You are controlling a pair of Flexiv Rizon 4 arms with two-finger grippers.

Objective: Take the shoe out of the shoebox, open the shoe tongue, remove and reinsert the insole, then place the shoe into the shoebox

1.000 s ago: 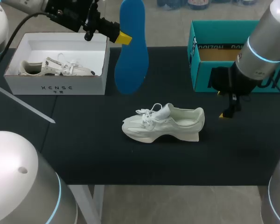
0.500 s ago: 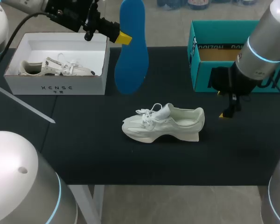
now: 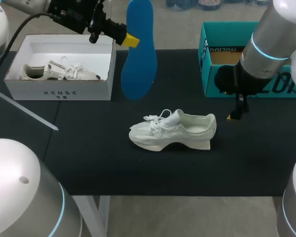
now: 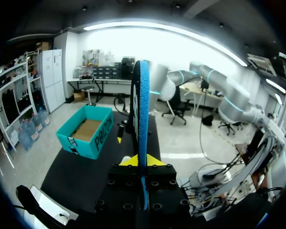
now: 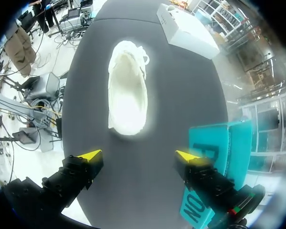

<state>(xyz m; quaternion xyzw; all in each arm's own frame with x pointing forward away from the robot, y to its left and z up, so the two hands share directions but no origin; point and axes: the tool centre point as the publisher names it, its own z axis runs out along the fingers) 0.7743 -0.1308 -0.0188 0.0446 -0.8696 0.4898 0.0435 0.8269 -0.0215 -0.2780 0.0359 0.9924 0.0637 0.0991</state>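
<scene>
The white sneaker [image 3: 172, 131] rests at the centre of the frame on the black table [image 3: 89, 163], toe pointing left. It is out of the teal shoebox [image 3: 209, 81] at the upper right, with its tongue pulled up and its opening bare. Our left gripper [image 3: 130, 40] is clamped on the blue insole [image 3: 138, 54] and holds it upright in the air at the top middle. Our right gripper [image 5: 138, 155] hangs between shoe and shoebox, fingers spread with nothing between them. We judge unboxing, tongue opening and insole removal done; reinserting the insole and boxing the shoe remain. A white box [image 3: 59, 91] holding another shoe [image 3: 59, 73] sits at the upper left.
</scene>
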